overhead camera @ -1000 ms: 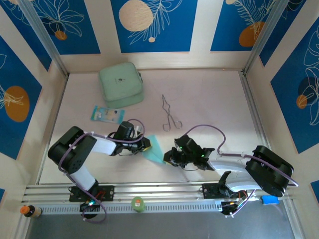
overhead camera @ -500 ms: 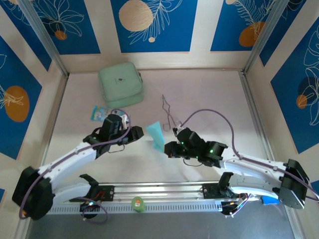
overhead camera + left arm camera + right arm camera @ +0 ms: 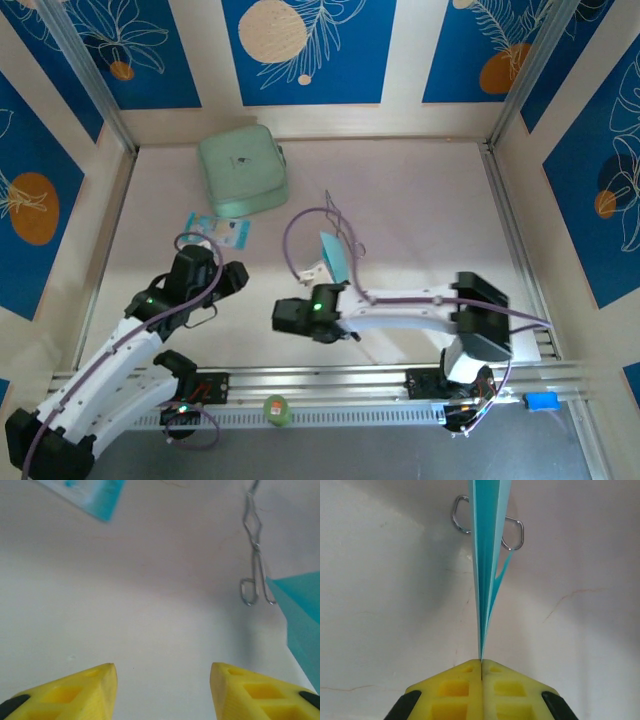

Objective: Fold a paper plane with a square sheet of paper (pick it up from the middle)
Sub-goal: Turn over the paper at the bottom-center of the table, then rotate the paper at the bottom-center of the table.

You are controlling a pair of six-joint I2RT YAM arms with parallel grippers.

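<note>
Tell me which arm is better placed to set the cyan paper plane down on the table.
Right. The right gripper is shut on the paper plane, holding it on edge over the table. The left gripper is open and empty, off to one side of the plane.

Far left: we find the mint-green case (image 3: 243, 171) and, nearer, the printed packet (image 3: 218, 230) taking up that corner of the surface (image 3: 430, 220).
Centre: the metal tongs (image 3: 255, 545) lie just behind the paper plane (image 3: 335, 258), pinched edge-up in the right hand (image 3: 481, 662).
Before the left hand (image 3: 163, 672): bare surface shows between its parted fingers (image 3: 75, 692).
Right: we see open surface up to the side rail (image 3: 505, 230).
</note>
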